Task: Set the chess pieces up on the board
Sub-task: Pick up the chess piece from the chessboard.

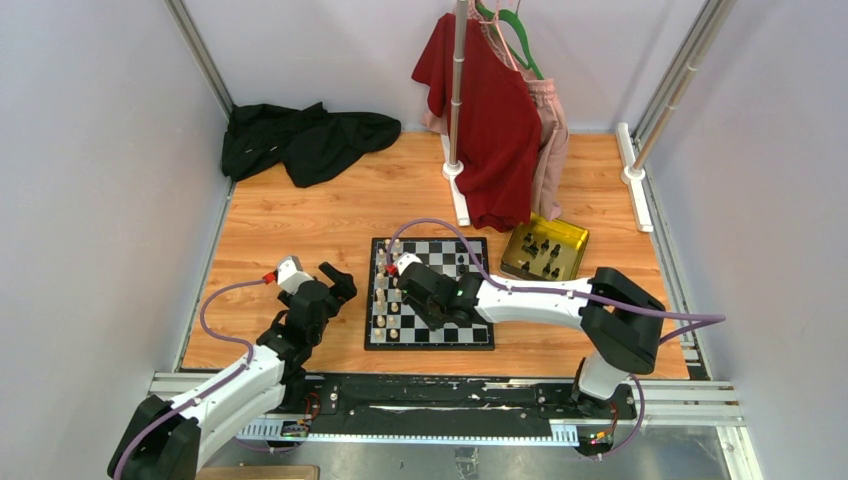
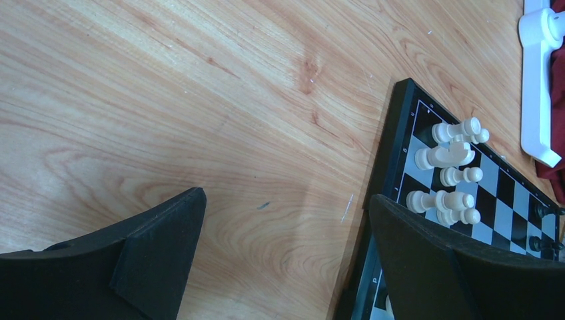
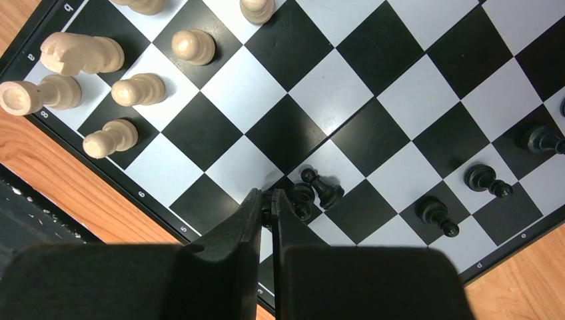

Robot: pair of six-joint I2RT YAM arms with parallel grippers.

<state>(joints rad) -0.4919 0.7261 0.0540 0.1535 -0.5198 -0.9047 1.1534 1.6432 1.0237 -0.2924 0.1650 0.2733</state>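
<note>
The checkered board (image 1: pixel 470 335) lies in the middle of the wooden table. Cream-white pieces (image 1: pixel 388 300) stand along its left side; in the right wrist view they are at the upper left (image 3: pixel 136 89). My right gripper (image 1: pixel 403 268) is low over the board, its jaws shut on a small black piece (image 3: pixel 268 202). Two black pawns (image 3: pixel 323 189) stand right beside the fingertips, and other black pieces (image 3: pixel 436 215) stand further right. My left gripper (image 2: pixel 286 200) is open and empty over bare wood, just left of the board's edge (image 2: pixel 390 147). White pieces (image 2: pixel 448 153) show beyond it.
A shiny gold tray (image 1: pixel 571 238) holding several black pieces sits right of the board. A clothes rack with a red shirt (image 1: pixel 490 110) stands behind it, its white foot (image 2: pixel 540 80) near the board's far corner. A black cloth (image 1: pixel 300 140) lies at the back left.
</note>
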